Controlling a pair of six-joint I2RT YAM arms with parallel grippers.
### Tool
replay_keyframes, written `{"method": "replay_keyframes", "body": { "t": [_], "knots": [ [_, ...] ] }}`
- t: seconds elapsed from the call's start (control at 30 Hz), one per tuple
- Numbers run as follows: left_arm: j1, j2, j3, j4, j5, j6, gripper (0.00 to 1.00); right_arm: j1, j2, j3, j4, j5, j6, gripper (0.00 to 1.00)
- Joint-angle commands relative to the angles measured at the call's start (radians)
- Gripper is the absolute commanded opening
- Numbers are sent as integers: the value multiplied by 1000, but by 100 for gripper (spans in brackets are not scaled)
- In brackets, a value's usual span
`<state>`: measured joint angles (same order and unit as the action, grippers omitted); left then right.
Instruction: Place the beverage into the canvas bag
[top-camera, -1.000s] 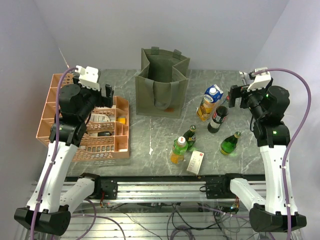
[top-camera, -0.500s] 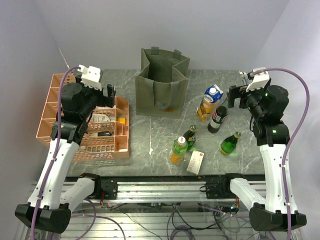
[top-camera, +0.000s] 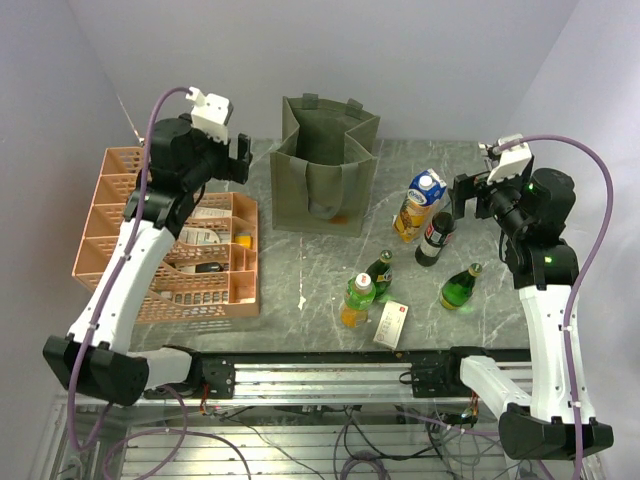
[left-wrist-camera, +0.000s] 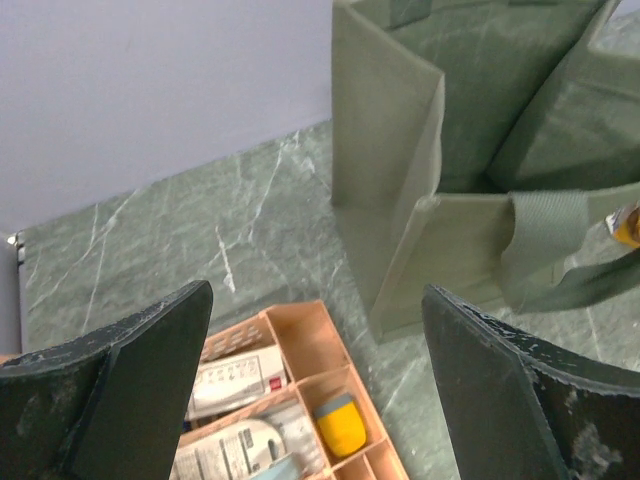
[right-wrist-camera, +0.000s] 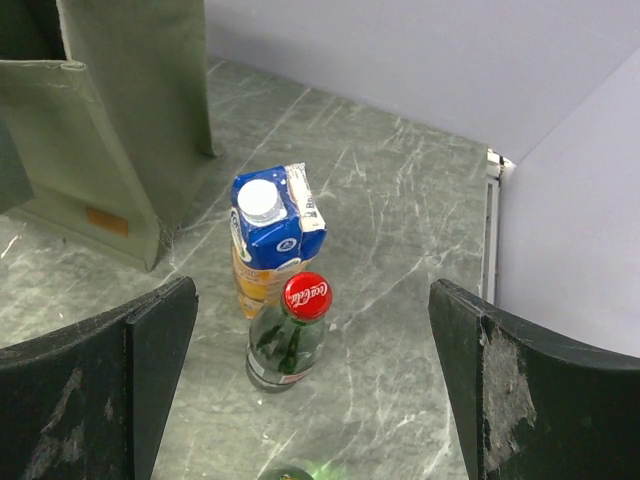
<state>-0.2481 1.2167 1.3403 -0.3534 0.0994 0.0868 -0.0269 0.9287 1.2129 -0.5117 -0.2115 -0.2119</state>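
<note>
Marble tabletop (top-camera: 300, 262): boxy olive canvas bag (top-camera: 325, 165) stands open at back-centre, w/ card juice carton (top-camera: 420, 203) and glass cola btl (top-camera: 435, 238) to its right. Pink lattice crate (top-camera: 150, 250) holds pkgs. I see left gripper (top-camera: 243, 158) and right gripper (top-camera: 465, 195) fingers spread, empty.

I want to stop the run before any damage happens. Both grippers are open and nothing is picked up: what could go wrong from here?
The cola bottle stands close in front of the juice carton; the right gripper closing on one may tip the other.
The canvas bag is soft and its sides fold inward; a drink could catch there going in.
</note>
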Motion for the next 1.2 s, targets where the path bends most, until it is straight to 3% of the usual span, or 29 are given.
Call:
{"method": "replay_keyframes", "body": {
  "t": [0.0,0.43,0.6,0.8,1.07,1.17],
  "knots": [
    [-44,80,119,-2,19,-58,96,-3,-2,15,-20,-46,-18,100],
    [-175,415,443,-92,-73,-132,99,-4,-12,6,-46,-104,-47,100],
    [-211,535,553,-128,-109,-131,86,-5,-10,2,-54,-121,-47,100],
    [-227,644,650,-183,-177,-173,62,-11,-19,-23,-56,-153,-51,100],
    [-242,546,505,-151,-153,-313,10,-11,-24,-40,-53,-143,-64,100],
    [-247,489,449,-145,-108,-376,7,-11,-17,-38,-55,-140,-67,100]
  ]
}}
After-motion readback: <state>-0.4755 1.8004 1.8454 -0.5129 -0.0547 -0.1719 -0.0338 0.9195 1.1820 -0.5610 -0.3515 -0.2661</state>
